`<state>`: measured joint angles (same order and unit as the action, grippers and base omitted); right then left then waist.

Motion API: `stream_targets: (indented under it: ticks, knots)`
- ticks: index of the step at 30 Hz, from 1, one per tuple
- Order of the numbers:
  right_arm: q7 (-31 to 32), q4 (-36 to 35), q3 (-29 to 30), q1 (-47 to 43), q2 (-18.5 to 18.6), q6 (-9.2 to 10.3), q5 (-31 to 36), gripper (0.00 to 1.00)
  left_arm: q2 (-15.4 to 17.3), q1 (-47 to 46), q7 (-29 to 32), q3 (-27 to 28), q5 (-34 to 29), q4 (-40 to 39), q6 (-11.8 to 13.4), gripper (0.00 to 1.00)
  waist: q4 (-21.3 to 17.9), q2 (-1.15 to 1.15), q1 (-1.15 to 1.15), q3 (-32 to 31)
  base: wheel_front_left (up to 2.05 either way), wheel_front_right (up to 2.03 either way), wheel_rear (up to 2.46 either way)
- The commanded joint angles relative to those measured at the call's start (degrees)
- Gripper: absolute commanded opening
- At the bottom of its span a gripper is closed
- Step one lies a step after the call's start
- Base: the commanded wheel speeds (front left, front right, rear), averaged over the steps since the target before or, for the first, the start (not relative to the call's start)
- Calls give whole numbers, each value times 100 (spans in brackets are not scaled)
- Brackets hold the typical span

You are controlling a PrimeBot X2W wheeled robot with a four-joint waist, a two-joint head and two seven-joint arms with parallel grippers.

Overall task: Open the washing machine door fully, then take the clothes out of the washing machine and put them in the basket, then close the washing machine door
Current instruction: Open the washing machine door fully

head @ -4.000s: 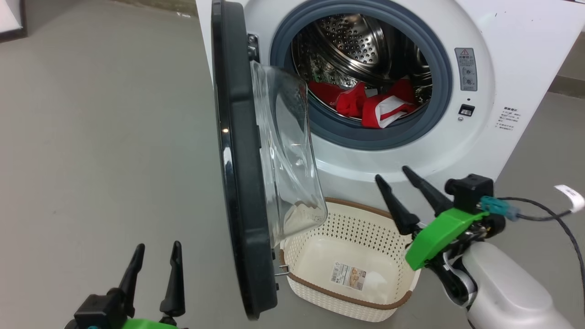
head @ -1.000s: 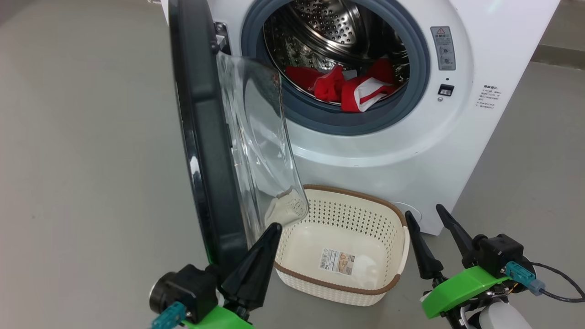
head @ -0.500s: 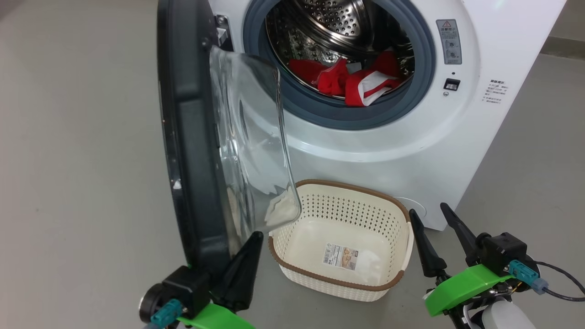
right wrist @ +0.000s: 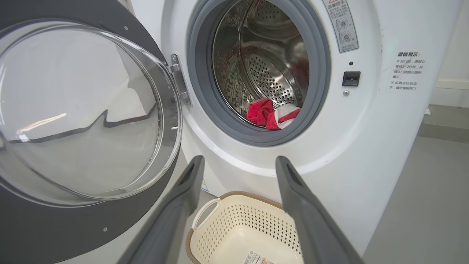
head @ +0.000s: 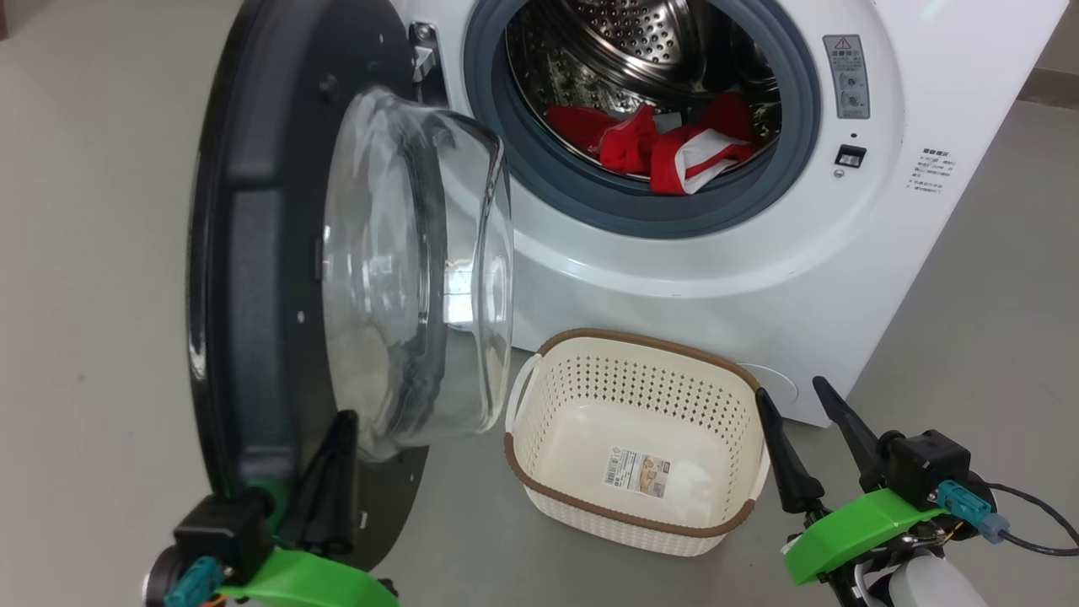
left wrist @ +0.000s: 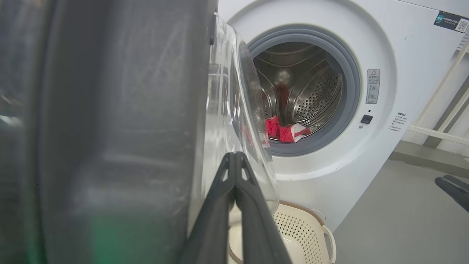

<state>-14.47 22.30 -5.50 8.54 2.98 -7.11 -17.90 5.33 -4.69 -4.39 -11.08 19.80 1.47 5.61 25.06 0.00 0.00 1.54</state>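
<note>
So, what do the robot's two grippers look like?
The left gripper and right gripper match: two long dark tapering fingers on a bright green mount, with a black block and a teal connector. A thin black cable leaves the right one's connector.

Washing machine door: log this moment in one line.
washing machine door: open wide | left gripper: jaws shut, at door's inner rim | right gripper: jaws open | clothes: inside washing machine | basket: no clothes
</note>
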Motion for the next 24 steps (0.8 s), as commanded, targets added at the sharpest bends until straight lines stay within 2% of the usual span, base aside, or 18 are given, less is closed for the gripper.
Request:
stream_targets:
  ticks: [1, 13, 24]
  knots:
    - [-52, -123, -105, 227, -10, -37, 71, 100, 165, -60, -71, 340, 61, -144, 101, 0, 8, 0, 0, 2, 0, 0, 0]
    - [-52, -99, -110, 207, -10, -37, 173, 100, 471, 55, -294, 1033, 221, 13, 427, 0, -6, 0, 0, 88, 0, 0, 0]
    - [-52, -93, -175, 370, 280, -37, 217, 100, 725, -105, -528, 1476, 350, 465, 547, 0, -91, 0, 0, 235, 0, 0, 0]
